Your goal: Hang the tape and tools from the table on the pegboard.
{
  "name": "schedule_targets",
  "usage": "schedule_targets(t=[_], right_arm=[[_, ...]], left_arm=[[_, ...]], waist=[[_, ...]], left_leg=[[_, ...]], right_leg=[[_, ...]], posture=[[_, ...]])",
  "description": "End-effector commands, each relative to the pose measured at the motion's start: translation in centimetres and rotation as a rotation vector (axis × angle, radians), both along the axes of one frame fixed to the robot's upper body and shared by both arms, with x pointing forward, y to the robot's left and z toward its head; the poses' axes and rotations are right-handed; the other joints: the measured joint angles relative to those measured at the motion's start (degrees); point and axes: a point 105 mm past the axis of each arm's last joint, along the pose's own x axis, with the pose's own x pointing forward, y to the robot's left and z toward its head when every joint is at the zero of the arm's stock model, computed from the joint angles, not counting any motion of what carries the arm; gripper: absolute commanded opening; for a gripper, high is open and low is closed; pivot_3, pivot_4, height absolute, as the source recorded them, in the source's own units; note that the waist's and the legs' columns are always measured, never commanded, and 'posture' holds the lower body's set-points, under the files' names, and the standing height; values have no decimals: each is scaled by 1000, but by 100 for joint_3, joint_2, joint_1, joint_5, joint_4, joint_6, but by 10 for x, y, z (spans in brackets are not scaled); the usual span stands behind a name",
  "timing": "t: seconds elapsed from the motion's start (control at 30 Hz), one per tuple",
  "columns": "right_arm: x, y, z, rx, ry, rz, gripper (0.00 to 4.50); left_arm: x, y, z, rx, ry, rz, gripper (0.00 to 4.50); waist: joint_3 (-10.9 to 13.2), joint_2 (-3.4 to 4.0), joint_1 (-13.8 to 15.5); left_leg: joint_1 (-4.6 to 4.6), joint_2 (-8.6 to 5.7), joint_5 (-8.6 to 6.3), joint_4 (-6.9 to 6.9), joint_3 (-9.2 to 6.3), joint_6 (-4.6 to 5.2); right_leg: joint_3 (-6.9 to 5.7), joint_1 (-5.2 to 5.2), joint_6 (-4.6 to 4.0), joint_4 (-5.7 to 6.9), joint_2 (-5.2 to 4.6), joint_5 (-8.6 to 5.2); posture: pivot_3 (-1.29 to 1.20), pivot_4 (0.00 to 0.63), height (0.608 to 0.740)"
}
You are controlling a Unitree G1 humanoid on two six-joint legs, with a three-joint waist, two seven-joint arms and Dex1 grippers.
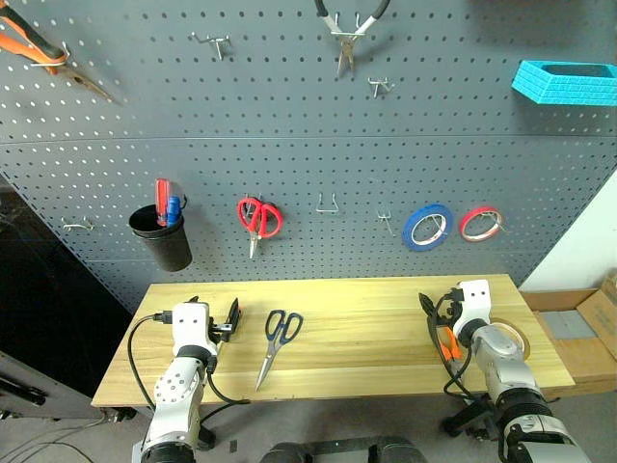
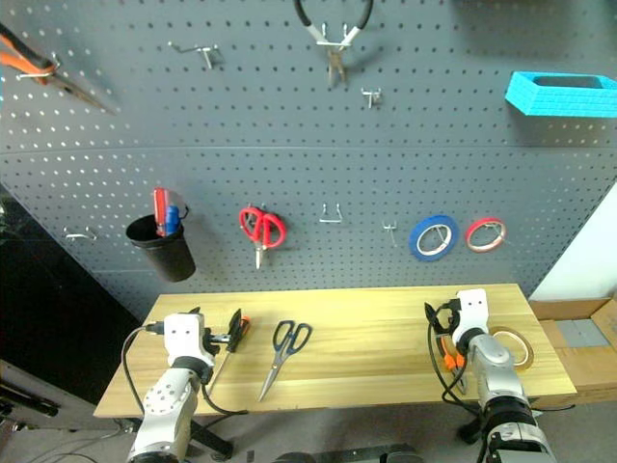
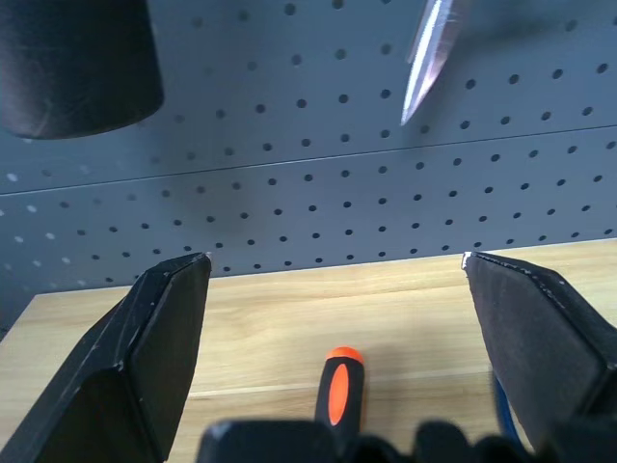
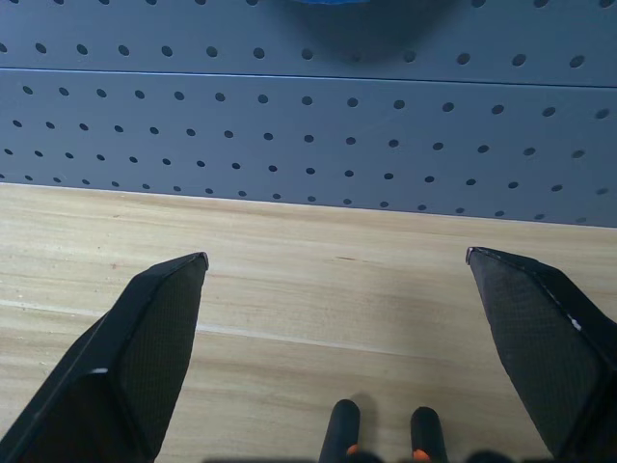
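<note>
A light wooden table (image 1: pixel 366 328), its planks showing long grain lines, stands against a large dark grey pegboard (image 1: pixel 289 164) dotted with rows of small holes and thin metal hooks. On the board hang a black cup (image 1: pixel 164 236) holding red and blue items, red-handled scissors (image 1: pixel 258 220), a blue tape ring (image 1: pixel 427 227), a red tape ring (image 1: pixel 480 224), black-handled pliers (image 1: pixel 345 34) up high, another orange-handled tool (image 1: pixel 43 56) at the upper left corner, and a bright blue ribbed tray (image 1: pixel 564 82). On the tabletop lie dark-handled scissors (image 1: pixel 277 342) with long silver blades, left of centre. The small orange-handled screwdriver (image 3: pixel 339 391) rests just under the left gripper (image 3: pixel 337 289), whose flat black fingers stand spread wide and hold nothing. The orange-and-black pliers (image 1: pixel 446 344) lie beneath the right gripper (image 4: pixel 337 289), likewise spread apart and empty. The thin tan tape ring (image 2: pixel 514 347) lies flat near the table's right end, beside the right arm.
</note>
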Motion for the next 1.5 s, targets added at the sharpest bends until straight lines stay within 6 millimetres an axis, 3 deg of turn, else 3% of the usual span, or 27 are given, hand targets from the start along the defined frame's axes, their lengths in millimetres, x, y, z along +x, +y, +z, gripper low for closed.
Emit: schedule_targets(t=[0.03,0.2,0.3,0.37,0.47,0.67,0.87,1.13,1.27,1.5], right_arm=[[12,-1,23,-20,-79,15,4500],[13,-6,30,-24,-92,7,4500],[11,-9,34,-27,-98,13,4500],[9,-11,37,-28,-99,12,4500],[2,-22,44,-30,-88,-9,4500],[-11,-43,58,-41,-35,-67,4500],[-11,-65,71,-59,70,-163,4500],[-10,-73,62,-81,249,-138,4500],[-6,-79,53,-80,282,-150,4500],[-1,-77,38,-67,301,-160,4500]], left_arm=[[3,-7,10,24,-32,-52,4475],[0,-14,12,3,-41,-82,4475],[-1,-28,18,-5,-49,-164,4475],[-3,-43,25,-33,-53,-241,4475],[-9,-85,32,-23,-21,-486,4475],[-24,-142,35,-33,77,-821,4475],[-36,-172,32,-74,156,-992,4475],[-38,-214,40,-87,137,-1107,4475],[-36,-226,47,-108,115,-1102,4475],[-45,-224,51,-120,119,-1084,4475]], waist=[[-1,0,-1],[-2,2,-3],[3,2,-5],[32,6,-5],[146,22,-6],[599,61,-94],[868,30,-284],[1089,-4,-317],[1179,-22,-316],[1321,-39,-324]], left_leg=[[1,1,0,0,1,0],[4,7,0,0,12,1],[4,13,0,1,21,1],[7,16,-1,1,26,2],[10,22,-1,7,31,4],[29,30,5,11,46,16],[-13,40,1,6,61,34],[-22,39,-12,5,67,53],[-25,38,-12,6,70,53],[-31,40,-13,1,73,53]], right_leg=[[1,0,0,0,1,0],[14,-1,-2,0,8,4],[21,-3,-3,0,12,5],[25,-2,-3,-1,13,5],[26,6,-3,-2,15,5],[30,30,21,0,16,-12],[34,-19,-4,1,16,9],[30,-22,-3,-12,7,9],[30,-24,-1,-13,4,8],[31,-35,-1,-11,4,8]], posture=[[-35,0,740],[-45,2,740],[-50,37,740],[-53,64,740],[-66,121,740],[-96,218,740],[-136,256,740],[-139,287,740],[-129,297,740],[-93,323,740]])
